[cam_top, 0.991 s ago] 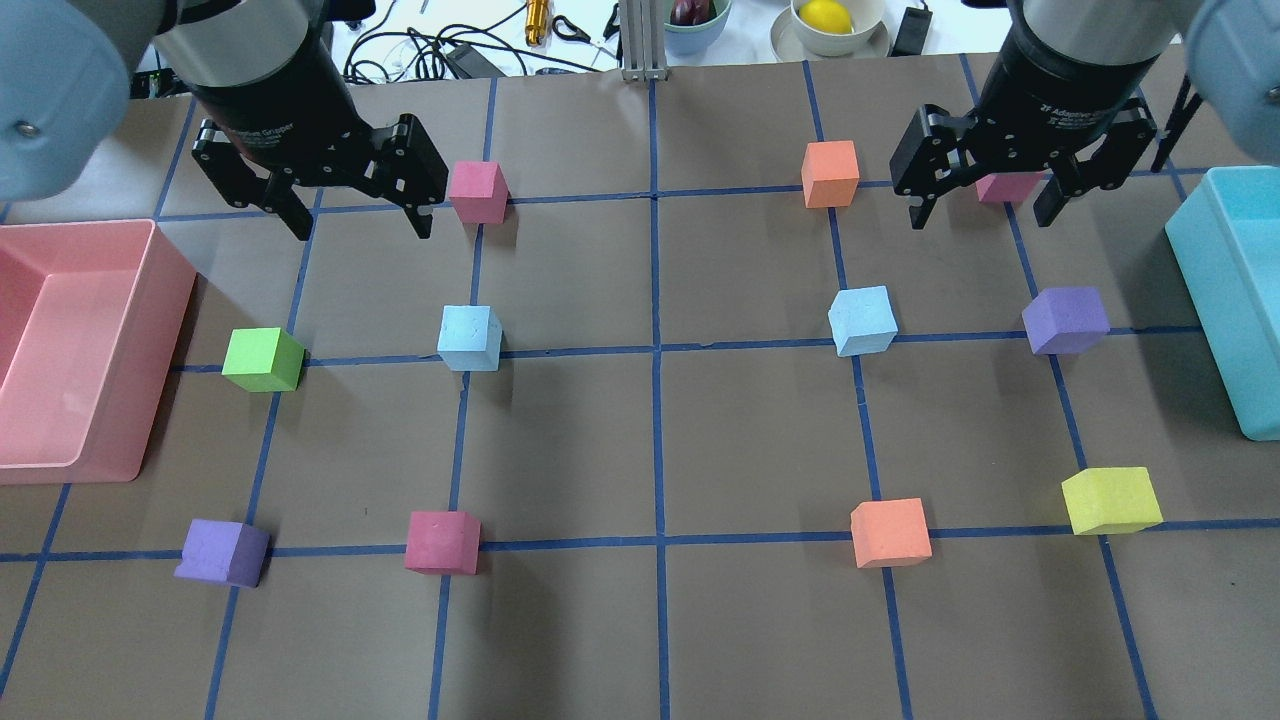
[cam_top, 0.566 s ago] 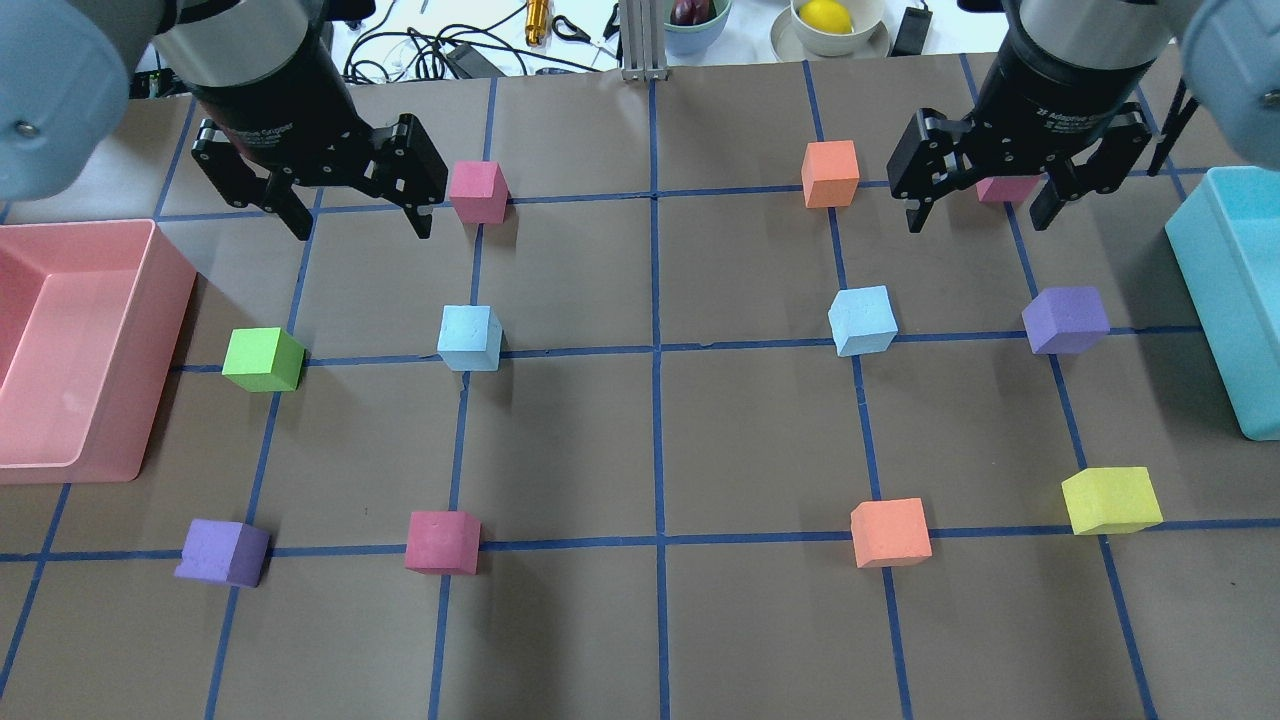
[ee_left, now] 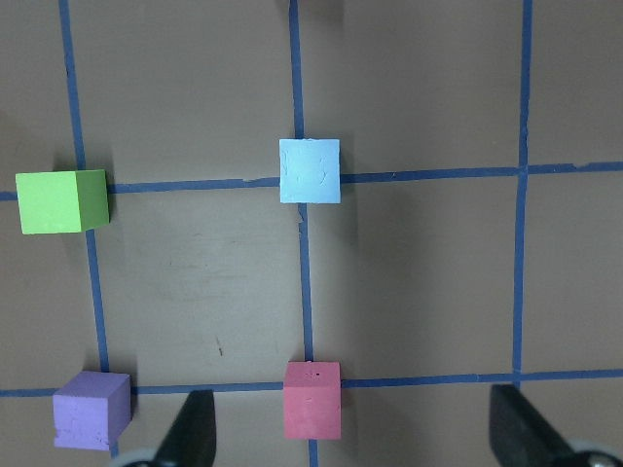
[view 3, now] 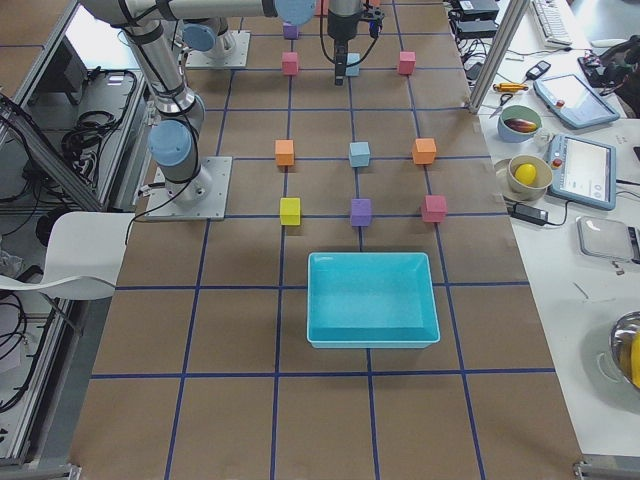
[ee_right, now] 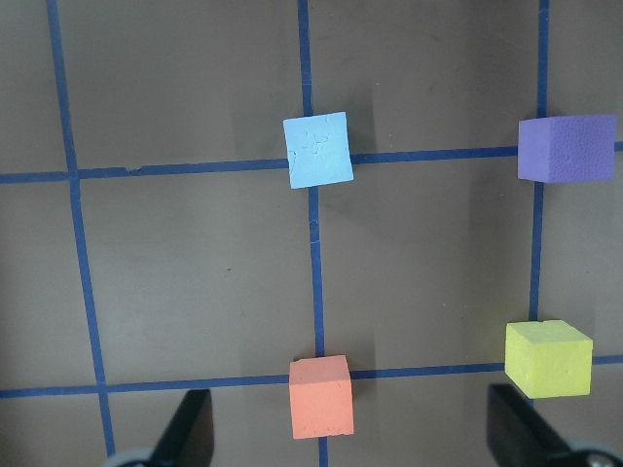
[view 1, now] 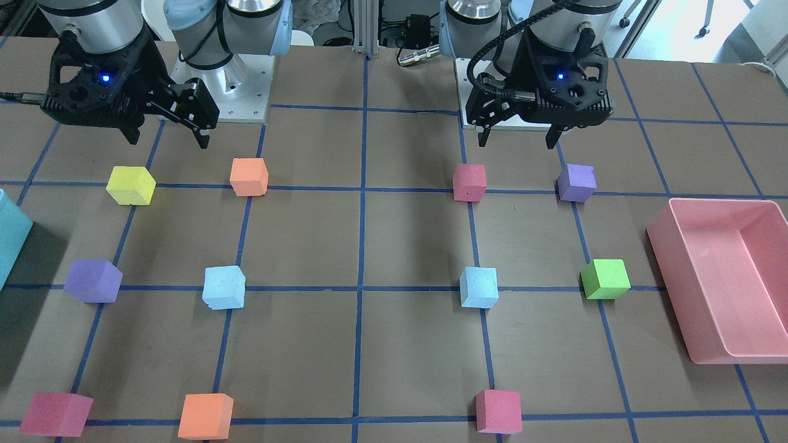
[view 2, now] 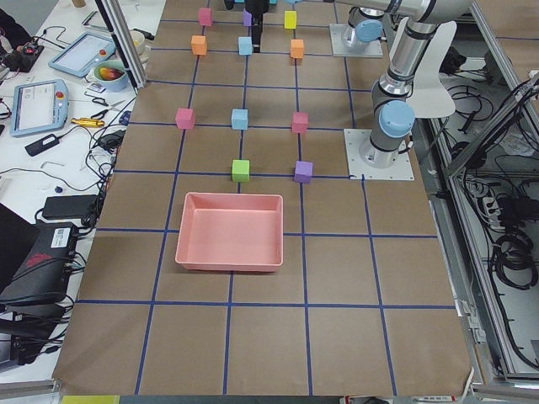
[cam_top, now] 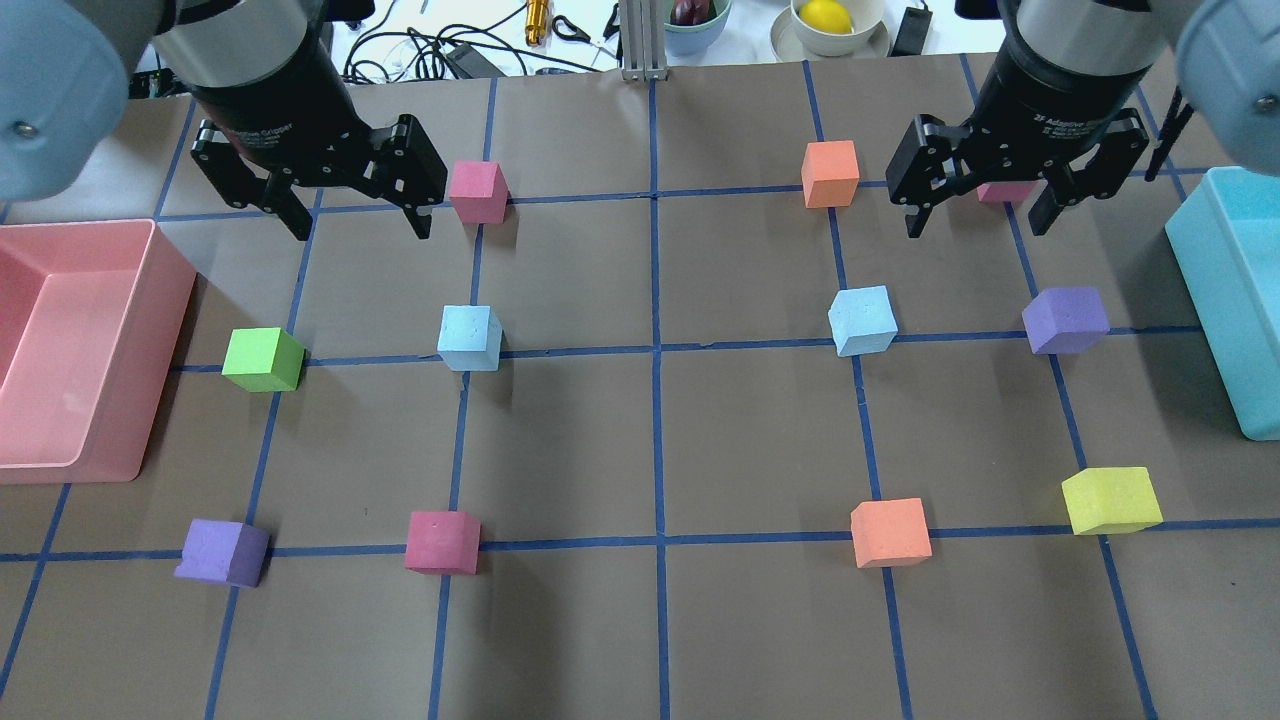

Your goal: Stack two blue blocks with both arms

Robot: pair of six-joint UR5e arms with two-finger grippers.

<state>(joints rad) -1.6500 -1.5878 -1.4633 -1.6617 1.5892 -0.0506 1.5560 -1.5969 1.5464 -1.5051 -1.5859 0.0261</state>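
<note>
Left gripper (cam_top: 362, 229) and right gripper (cam_top: 977, 226) hang released above the surface (cam_top: 760, 440); left blue block (cam_top: 469, 338) sits near a green cube (cam_top: 262, 359), right blue block (cam_top: 862, 320) near a purple cube (cam_top: 1065, 320)

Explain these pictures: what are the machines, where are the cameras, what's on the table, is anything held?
Two robot arms work at a taped brown table. Each ends in a black two-finger pincer: left pincer, right pincer. Both are open and hold nothing. One view looks down from behind the robot, one faces it, two look from the table's ends, and two sit on the wrists. On the table lie coloured cubes, among them two blue blocks, apart. A pink bin and a teal bin stand at the ends.
</note>
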